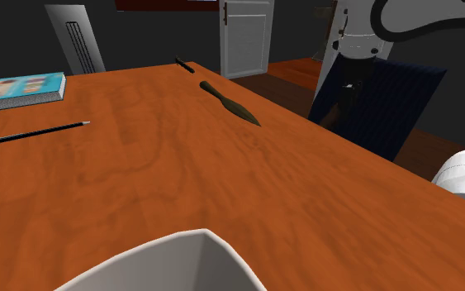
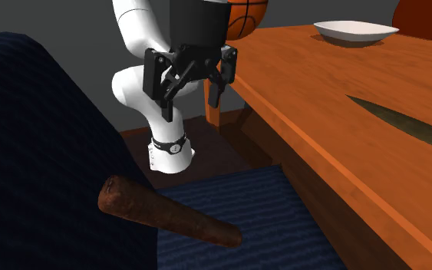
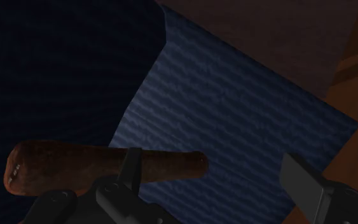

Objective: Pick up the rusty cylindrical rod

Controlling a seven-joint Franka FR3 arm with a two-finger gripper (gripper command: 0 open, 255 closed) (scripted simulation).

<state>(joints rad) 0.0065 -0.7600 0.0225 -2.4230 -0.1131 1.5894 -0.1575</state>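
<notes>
The rusty brown cylindrical rod (image 2: 168,213) lies slanted on a dark blue chair seat (image 2: 252,207), with its thicker end against the chair's backrest (image 2: 37,153). My black gripper (image 2: 189,96) hangs open above the seat, some way off the rod and beside the table's edge. In the wrist view the rod (image 3: 101,167) runs behind one finger (image 3: 130,167), its thinner end showing in the gap; the other finger (image 3: 301,181) stands far apart over the seat (image 3: 234,108). Nothing is held.
An orange wooden table (image 1: 181,174) stands right beside the chair (image 1: 404,107). On it lie a dark pointed blade (image 1: 232,102), a pencil (image 1: 40,131), a book (image 1: 20,88) and a white bowl (image 1: 173,264). A white door (image 1: 245,37) stands behind.
</notes>
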